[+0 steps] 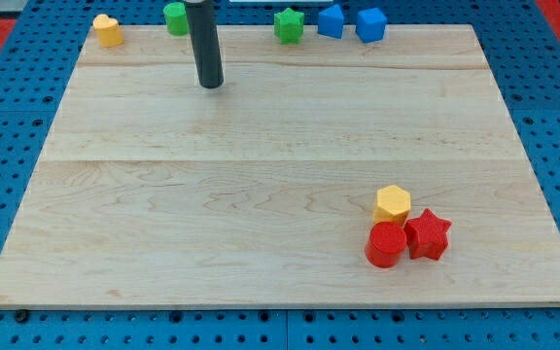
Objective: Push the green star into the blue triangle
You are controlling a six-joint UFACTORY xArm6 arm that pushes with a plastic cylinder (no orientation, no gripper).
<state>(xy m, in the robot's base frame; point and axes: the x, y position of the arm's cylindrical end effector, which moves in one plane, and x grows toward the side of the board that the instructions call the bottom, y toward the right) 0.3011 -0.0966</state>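
The green star (289, 25) sits at the top edge of the wooden surface (261, 194), a little right of centre, and serves here as the landmark. Just to its right, near but apart from it, is the blue triangle (331, 20), whose exact shape is hard to make out, and just beyond that a blue cube (370, 24), close beside the triangle. My tip (211, 84), the end effector, is a plain dark rod with no jaws, so it holds nothing and is neither wide nor narrow; its end rests on the surface to the left of the green star and somewhat below it, well apart from it and touching no block. Beside the rod, left of the star along the same top edge, a second green block (174, 17) shows almost whole, plainly a cylinder. Farther left of the star, at the surface's top left corner, lies a yellow heart-like block (108, 29). Far below and to the right of the star, three blocks cluster together: a yellow hexagon (392, 204) above, a red cylinder (387, 244) and a red star (428, 234) touching side by side beneath it.
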